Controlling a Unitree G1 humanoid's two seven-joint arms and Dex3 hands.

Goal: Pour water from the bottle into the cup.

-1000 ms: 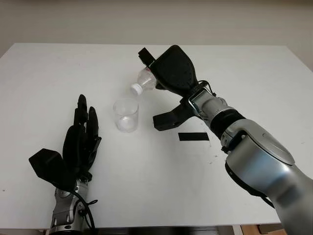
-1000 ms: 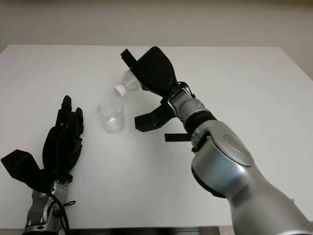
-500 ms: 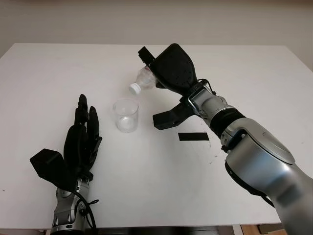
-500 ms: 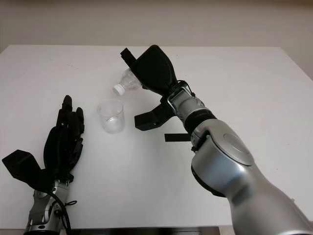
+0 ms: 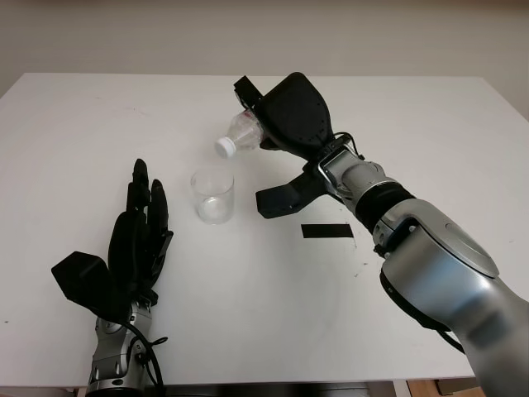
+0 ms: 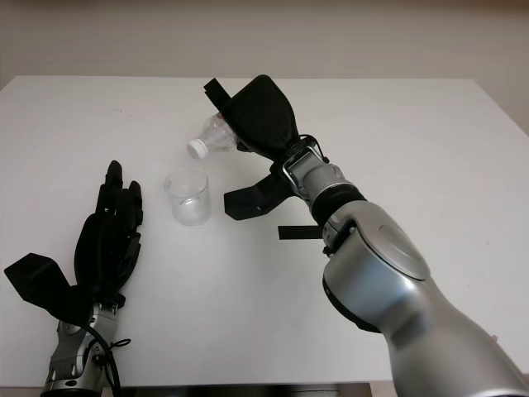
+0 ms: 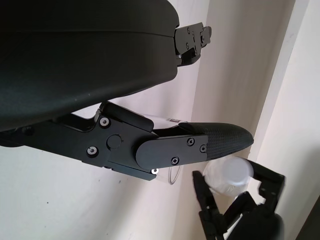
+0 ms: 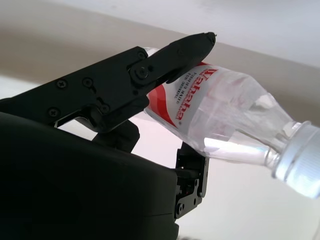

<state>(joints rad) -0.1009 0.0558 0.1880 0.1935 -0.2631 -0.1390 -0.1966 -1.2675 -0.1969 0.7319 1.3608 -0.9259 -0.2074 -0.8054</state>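
Right hand [image 5: 289,124]: fingers clamped round clear water bottle [image 5: 240,133], held tilted above white table [image 5: 413,124], white cap on, neck aimed down-left, above clear plastic cup [image 5: 213,195]. Left hand [image 5: 136,244]: open, near-left of cup, holding nothing.

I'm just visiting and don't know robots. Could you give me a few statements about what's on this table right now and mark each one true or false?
1. The right hand holds the bottle tilted, its neck pointing down toward the cup. True.
2. The bottle's white cap is off. False: the cap is on the neck.
3. The cup lies on its side. False: it stands upright on the white table.
4. The left hand is open, near the table's front edge, apart from the cup. True.
5. A black strip lies on the table under the right arm. True.
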